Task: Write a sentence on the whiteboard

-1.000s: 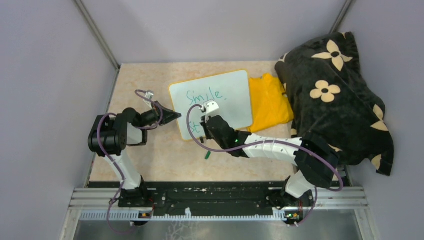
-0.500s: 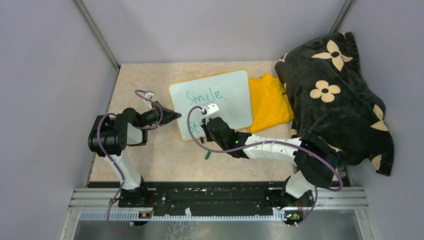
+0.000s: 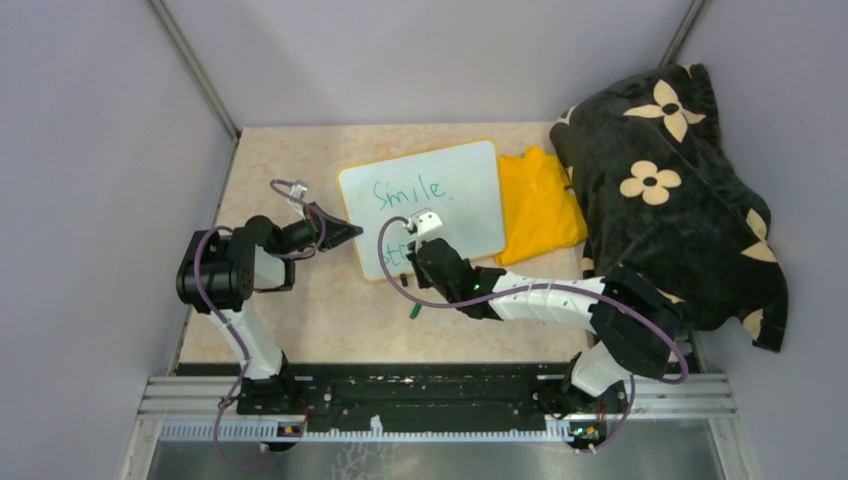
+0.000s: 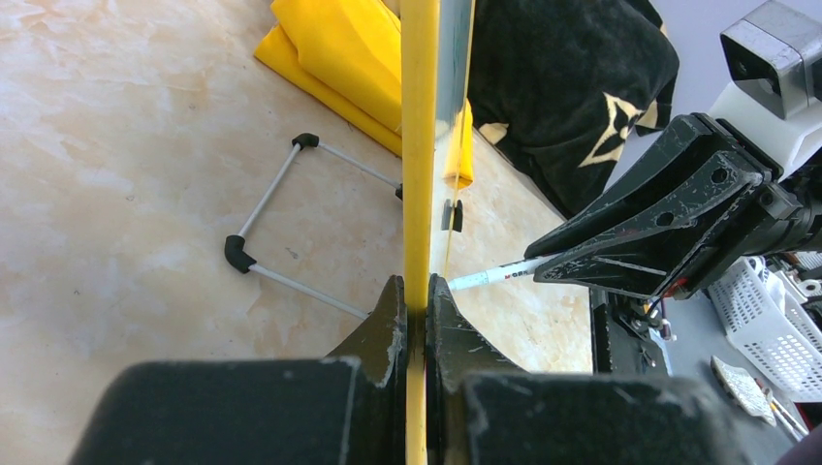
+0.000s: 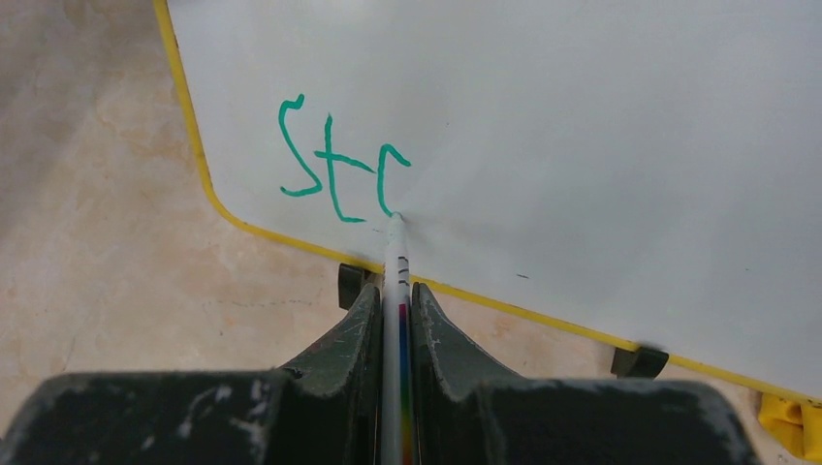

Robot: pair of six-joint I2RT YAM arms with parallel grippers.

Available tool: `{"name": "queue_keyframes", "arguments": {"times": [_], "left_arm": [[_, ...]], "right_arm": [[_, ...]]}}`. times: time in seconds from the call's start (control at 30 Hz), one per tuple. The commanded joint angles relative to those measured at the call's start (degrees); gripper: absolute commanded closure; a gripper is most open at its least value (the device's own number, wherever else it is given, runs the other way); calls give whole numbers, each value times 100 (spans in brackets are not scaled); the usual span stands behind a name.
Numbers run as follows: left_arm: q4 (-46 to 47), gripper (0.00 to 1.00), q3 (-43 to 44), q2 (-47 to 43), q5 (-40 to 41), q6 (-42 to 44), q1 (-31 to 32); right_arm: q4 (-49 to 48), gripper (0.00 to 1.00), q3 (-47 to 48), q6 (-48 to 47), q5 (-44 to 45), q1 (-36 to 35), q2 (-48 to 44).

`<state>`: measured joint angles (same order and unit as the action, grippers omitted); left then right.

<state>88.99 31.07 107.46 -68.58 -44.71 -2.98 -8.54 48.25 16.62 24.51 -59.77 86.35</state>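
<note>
**Board and lettering.** The board [image 3: 470,190] stood near the middle of the table [image 3: 290,150], apparently propped at a tilt on its feet. The upper line of the lettering [image 3: 408,189], "Smile.", was complete. In the right wrist view the lower line [image 5: 339,165] read "st" followed by an open curve, probably the start of a third letter. The white surface to the right of that curve was blank.

**Tool and grippers.** The marker [image 5: 395,262] touched the board with its tip at the foot of the curve. The right gripper [image 5: 395,295] had its jaws closed on the marker's barrel. The left gripper [image 4: 419,295] had its jaws pinched shut on the board's yellow left edge, apparently steadying it.

**Surroundings.** A yellow cloth [image 3: 535,200] lay just beside the board's right edge, with a black flowered blanket [image 3: 660,190] beyond it.

**Progress (judged).** Somewhat over half of the writing was done. The rest of the second line was not yet written.
</note>
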Motion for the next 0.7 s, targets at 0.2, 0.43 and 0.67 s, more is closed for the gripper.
{"name": "queue_keyframes", "arguments": {"times": [0.2,0.43,0.67], "left_arm": [[986,100,12,134,-68,259,118],[984,100,11,137,-73,269,121],[967,100,18,139,-77,278,123]], "right_arm": [[-52,100,352,-192,402,254,-145],[-69,100,525,-242,381,297,-109],[-76,100,663,-273,361,324,-36]]}}
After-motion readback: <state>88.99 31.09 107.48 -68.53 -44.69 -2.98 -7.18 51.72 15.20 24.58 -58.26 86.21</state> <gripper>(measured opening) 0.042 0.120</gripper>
